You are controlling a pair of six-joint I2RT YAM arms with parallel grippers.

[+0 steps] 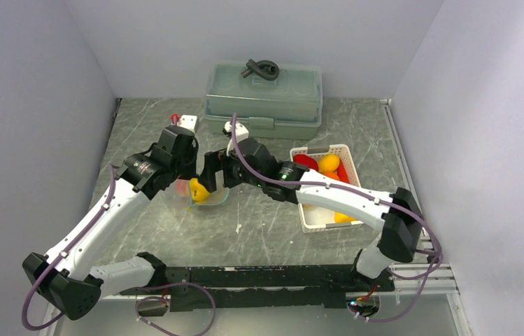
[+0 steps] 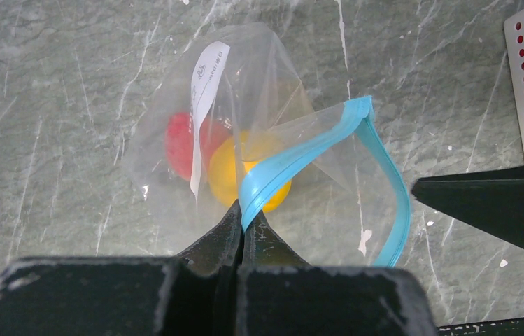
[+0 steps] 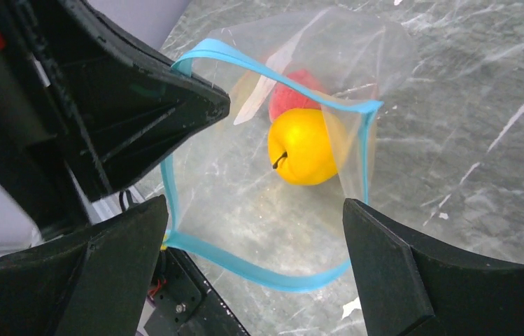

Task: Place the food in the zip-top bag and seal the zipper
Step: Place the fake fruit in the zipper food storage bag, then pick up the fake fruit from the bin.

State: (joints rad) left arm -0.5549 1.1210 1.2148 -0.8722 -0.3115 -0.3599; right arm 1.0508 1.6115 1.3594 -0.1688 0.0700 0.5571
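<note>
A clear plastic bag (image 2: pixel 266 91) lies on a grey marbled table (image 2: pixel 49 84) between the two arms, its mouth standing open. The left gripper (image 2: pixel 245 220) is pinched shut on the teal zipper (image 2: pixel 301 150) at the mouth's edge, lifting that lip. The right gripper (image 3: pixel 255 203) hangs over the opening with its fingers spread wide and nothing between them. Inside the bag, a yellow fruit (image 3: pixel 304 147) and a red fruit (image 3: pixel 290 98) rest together. More food (image 1: pixel 328 164) sits in the white basket (image 1: pixel 318 148) to the right, well apart from the bag.

The bag looks thin, limp and slippery, and likely sags wherever it is not held. The zipper seems its firmest part and the best place to grip. The fruits look light, smooth and rounded, so they may roll; a grip across the middle suits them.
</note>
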